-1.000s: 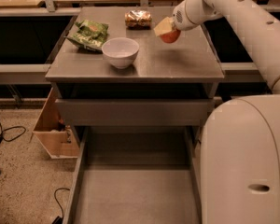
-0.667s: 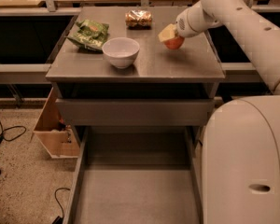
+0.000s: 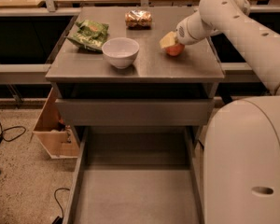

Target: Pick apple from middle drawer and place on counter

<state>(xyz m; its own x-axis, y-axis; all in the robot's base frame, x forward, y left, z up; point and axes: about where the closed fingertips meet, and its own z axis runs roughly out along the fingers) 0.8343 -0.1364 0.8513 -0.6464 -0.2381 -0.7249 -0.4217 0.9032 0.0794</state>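
The apple (image 3: pixel 175 49), small and red-orange, sits low at the right side of the counter (image 3: pixel 144 69), touching it or just above it. My gripper (image 3: pixel 170 42) is right over the apple and opening; one pale finger (image 3: pixel 166 39) covers its upper left. The arm reaches in from the upper right. The middle drawer (image 3: pixel 135 195) is pulled out below the cabinet, its grey floor bare.
On the counter stand a white bowl (image 3: pixel 120 52), a green snack bag (image 3: pixel 88 33) and a brownish wrapped snack (image 3: pixel 138 18). A shut drawer front (image 3: pixel 133 111) lies under the counter. A wooden box (image 3: pixel 53 134) and cables are on the floor at left. My body (image 3: pixel 247 162) fills the right.
The gripper has moved down and slightly right with the apple, from above the counter's far right part to the counter surface.
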